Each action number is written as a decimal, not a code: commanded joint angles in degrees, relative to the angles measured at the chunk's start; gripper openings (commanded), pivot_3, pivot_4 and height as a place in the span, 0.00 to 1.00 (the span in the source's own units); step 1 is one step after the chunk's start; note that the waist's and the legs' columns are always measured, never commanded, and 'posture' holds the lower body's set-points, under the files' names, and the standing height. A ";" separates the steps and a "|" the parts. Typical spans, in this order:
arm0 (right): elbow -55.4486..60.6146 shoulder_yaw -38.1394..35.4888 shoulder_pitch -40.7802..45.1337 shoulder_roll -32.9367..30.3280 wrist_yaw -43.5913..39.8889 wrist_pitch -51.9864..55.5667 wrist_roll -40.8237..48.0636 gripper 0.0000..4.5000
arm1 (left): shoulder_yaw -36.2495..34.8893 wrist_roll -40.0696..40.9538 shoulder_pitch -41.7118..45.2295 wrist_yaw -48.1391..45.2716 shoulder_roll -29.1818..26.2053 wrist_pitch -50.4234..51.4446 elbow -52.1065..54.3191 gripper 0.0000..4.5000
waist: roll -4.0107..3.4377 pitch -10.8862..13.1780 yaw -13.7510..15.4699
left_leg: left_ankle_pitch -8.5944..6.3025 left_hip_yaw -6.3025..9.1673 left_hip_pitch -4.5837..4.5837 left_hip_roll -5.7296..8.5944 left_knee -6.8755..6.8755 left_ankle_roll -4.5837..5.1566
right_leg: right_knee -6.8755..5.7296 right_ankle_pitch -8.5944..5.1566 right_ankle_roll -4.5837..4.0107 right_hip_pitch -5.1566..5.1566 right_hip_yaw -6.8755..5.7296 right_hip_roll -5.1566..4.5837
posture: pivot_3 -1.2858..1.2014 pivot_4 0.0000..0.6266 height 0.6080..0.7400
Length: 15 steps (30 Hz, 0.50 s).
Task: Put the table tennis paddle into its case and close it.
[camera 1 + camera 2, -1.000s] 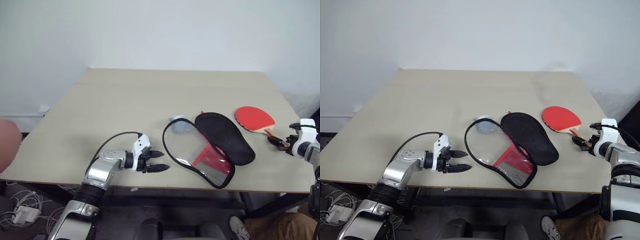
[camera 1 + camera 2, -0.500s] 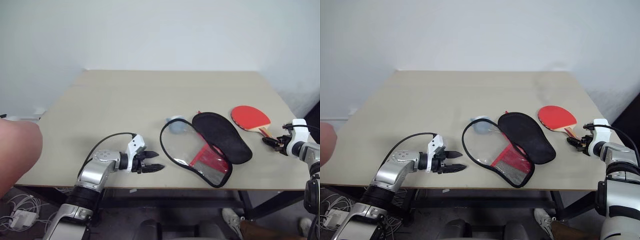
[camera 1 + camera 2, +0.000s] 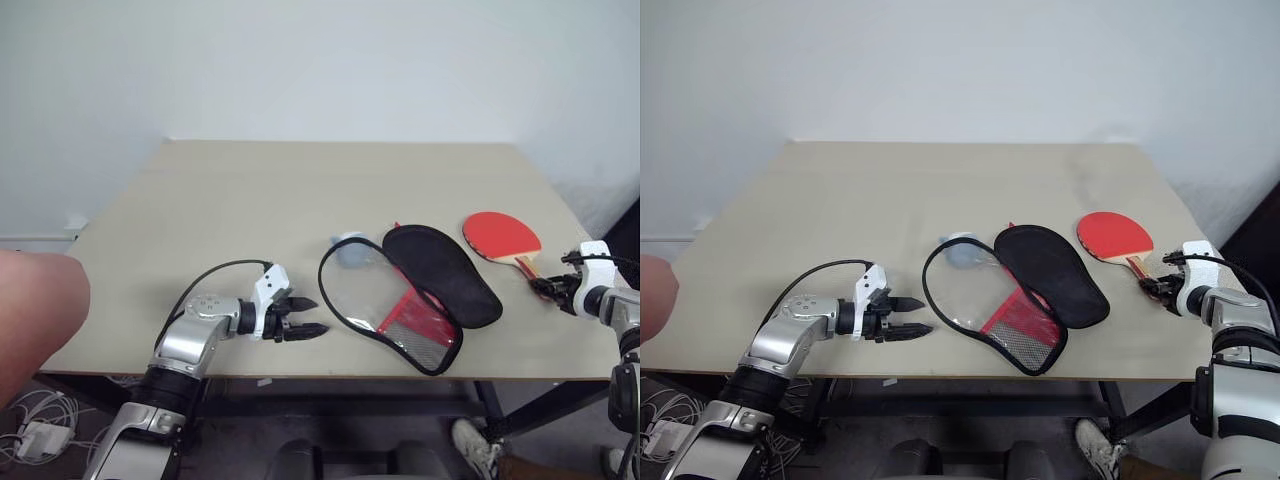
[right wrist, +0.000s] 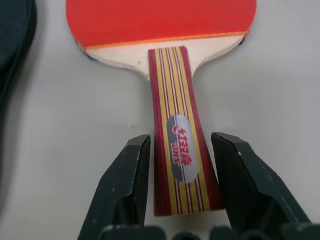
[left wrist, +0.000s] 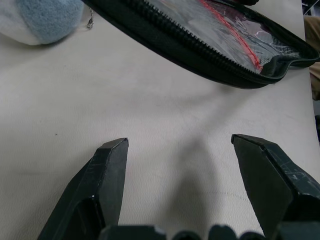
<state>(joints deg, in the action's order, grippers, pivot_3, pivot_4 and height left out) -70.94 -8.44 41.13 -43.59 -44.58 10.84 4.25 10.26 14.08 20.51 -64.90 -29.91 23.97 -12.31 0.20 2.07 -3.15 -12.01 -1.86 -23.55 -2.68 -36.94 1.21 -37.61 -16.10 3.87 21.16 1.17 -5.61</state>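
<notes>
Red paddle (image 3: 503,238) lies flat on the table (image 3: 250,200) beside the unzipped case (image 3: 415,295); right tool (image 4: 180,165) straddles its handle, not yet clamped, left tool (image 5: 177,165) spread wide

Left gripper (image 5: 177,150) spread wide, case (image 5: 215,47) beyond.

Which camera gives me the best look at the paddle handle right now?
The right wrist view: the paddle handle lies between the right gripper fingers, its striped wood and oval logo plain. The two head views show the table tennis paddle whole, with the handle small near the table right edge.
</notes>
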 commanded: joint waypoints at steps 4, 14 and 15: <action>-0.82 2.96 -1.43 2.84 -2.86 2.48 -2.47 0.46 | -0.76 0.28 1.36 0.11 -0.34 -0.63 0.74 0.78 | 0.14 -0.01 -0.03 | 0.00 0.00 0.00 -0.05 0.00 0.00 | 0.00 0.00 -0.01 0.01 0.01 0.05 | 0.52 0.00 1.00; 1.77 0.83 -1.24 2.27 -3.98 2.37 -0.81 0.35 | -0.81 0.40 1.10 0.37 -0.25 -0.49 0.81 0.78 | 0.29 -0.06 -0.67 | -0.01 0.00 0.04 -0.17 0.01 -0.01 | 0.00 0.00 -0.02 0.00 0.04 0.17 | 0.52 0.00 1.00; 2.37 0.60 -1.25 2.00 -3.93 2.39 -0.68 0.35 | -0.73 0.37 1.14 0.40 -0.14 -0.50 0.72 0.78 | 0.29 -0.06 -0.73 | -0.01 0.01 0.03 -0.17 0.02 -0.01 | 0.00 0.00 -0.02 0.01 0.04 0.17 | 0.52 0.00 1.00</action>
<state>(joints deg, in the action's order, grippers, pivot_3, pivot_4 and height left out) -69.21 -8.16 40.31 -42.44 -45.98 12.07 3.09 10.26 14.09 20.52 -64.64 -29.91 23.99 -12.64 0.48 2.00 -3.87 -12.02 -1.85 -23.52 -2.85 -36.91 1.20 -37.61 -16.09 3.84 21.17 1.22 -5.44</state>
